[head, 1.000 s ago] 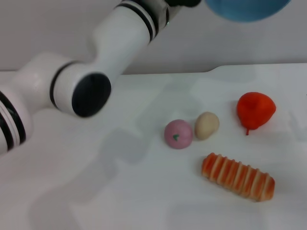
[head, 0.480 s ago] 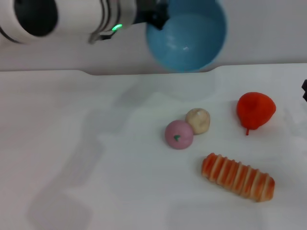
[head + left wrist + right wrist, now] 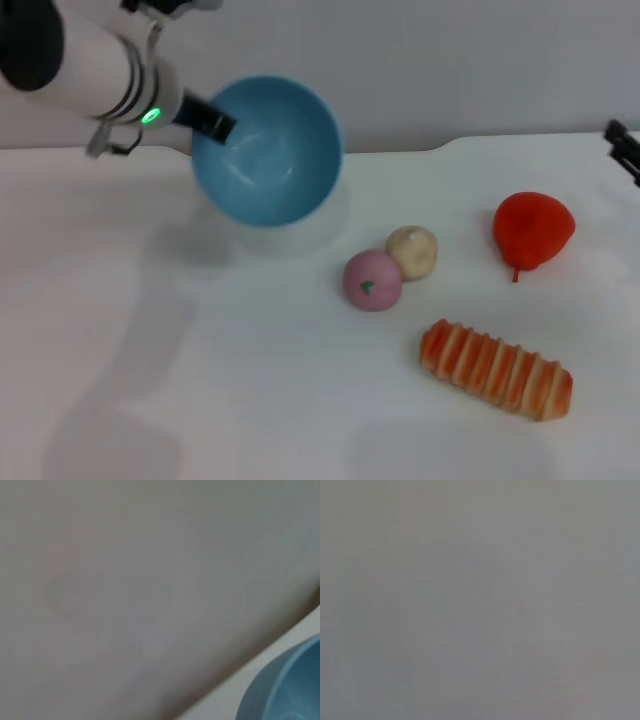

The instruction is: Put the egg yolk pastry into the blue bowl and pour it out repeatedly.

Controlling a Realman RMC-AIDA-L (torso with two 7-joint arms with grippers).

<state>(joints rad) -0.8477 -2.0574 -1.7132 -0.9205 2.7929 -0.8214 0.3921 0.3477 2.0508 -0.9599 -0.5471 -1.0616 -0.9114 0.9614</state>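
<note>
Fingers of the left gripper (image 3: 205, 115) are clamped on the rim of the blue bowl (image 3: 266, 150), held tilted, empty, above the table (image 3: 200, 380). The egg yolk pastry (image 3: 412, 251) sits touching the pink ball (image 3: 372, 280). Looks light, crumbly; I'd pinch it gently across the middle. Right gripper (image 3: 622, 148) barely shows, can't tell its state.

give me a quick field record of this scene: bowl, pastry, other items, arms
bowl: smooth light blue round plastic bowl, held tilted above the table by the left gripper, empty
pastry: small round beige egg yolk pastry on the white table, touching the pink ball
other items: red pear-shaped toy; orange-striped long bread
right gripper: at table's right edge
</note>
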